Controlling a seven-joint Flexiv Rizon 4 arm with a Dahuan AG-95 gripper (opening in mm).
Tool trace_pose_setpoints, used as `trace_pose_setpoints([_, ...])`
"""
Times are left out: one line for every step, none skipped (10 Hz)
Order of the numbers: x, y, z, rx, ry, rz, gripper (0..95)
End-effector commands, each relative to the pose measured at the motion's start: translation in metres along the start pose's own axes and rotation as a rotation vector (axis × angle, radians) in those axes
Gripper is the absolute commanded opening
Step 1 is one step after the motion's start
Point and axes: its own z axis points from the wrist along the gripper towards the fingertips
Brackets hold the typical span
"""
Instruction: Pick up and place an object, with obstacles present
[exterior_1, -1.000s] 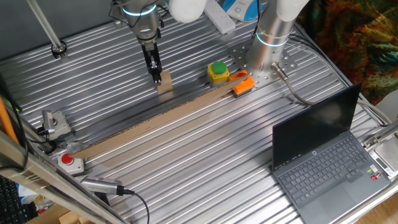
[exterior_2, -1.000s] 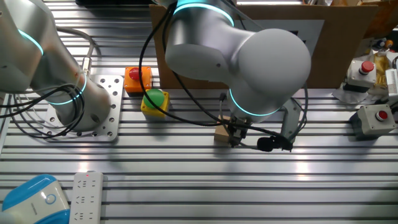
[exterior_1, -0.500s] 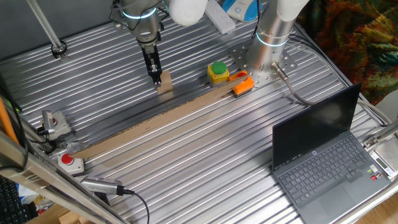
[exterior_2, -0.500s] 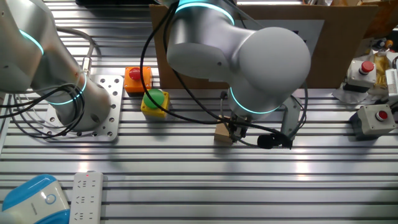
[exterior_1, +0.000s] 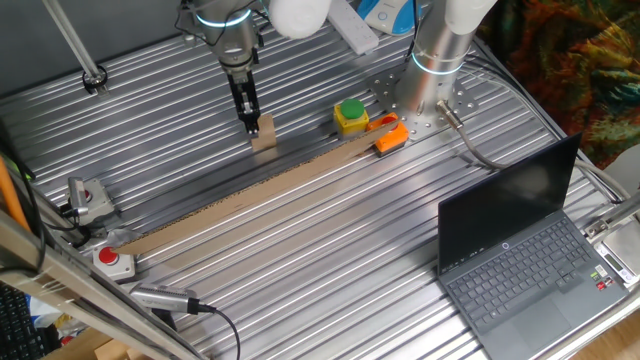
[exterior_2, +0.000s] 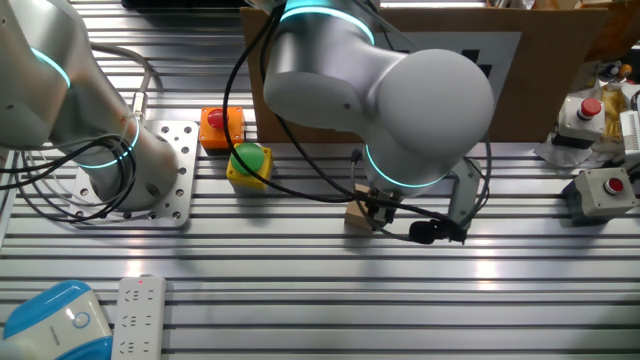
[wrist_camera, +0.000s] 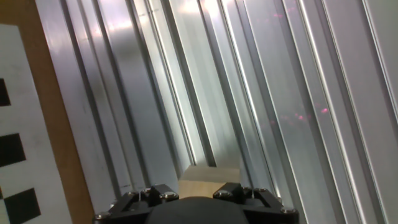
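We see the gripper (exterior_1: 250, 124) down at the block (exterior_1: 265, 133) on the worktop (exterior_1: 300, 240); can't tell if jaws grip it. Button box (exterior_1: 350, 115) nearby.

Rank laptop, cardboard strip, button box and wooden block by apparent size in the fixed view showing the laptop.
1. Laptop
2. Cardboard strip
3. Button box and wooden block: look alike, not ranked; the gripper partly hides the block.

We see a ribbed metal table (exterior_1: 300, 240). On it lie a long cardboard strip (exterior_1: 240, 205), a small tan block (exterior_1: 265, 133), a yellow box with a green button (exterior_1: 350, 115), an orange piece (exterior_1: 391, 137), an open laptop (exterior_1: 520, 250) and a red button (exterior_1: 108, 259).
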Motion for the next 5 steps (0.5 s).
trace_pose_setpoints([0.0009,-0.0039,-0.0049,-0.004,-0.003,-0.001,57.0])
trace_pose_setpoints([0.0008,-0.0048,-0.0062,-0.004,-0.002,-0.001,57.0])
trace_pose_setpoints([0.0008,-0.0048,-0.0062,-0.001,-0.004,-0.001,57.0])
trace_pose_setpoints([0.0008,-0.0048,-0.0062,-0.002,-0.002,-0.001,57.0])
trace_pose_setpoints([0.0008,-0.0048,-0.0062,-0.002,-0.002,-0.002,57.0])
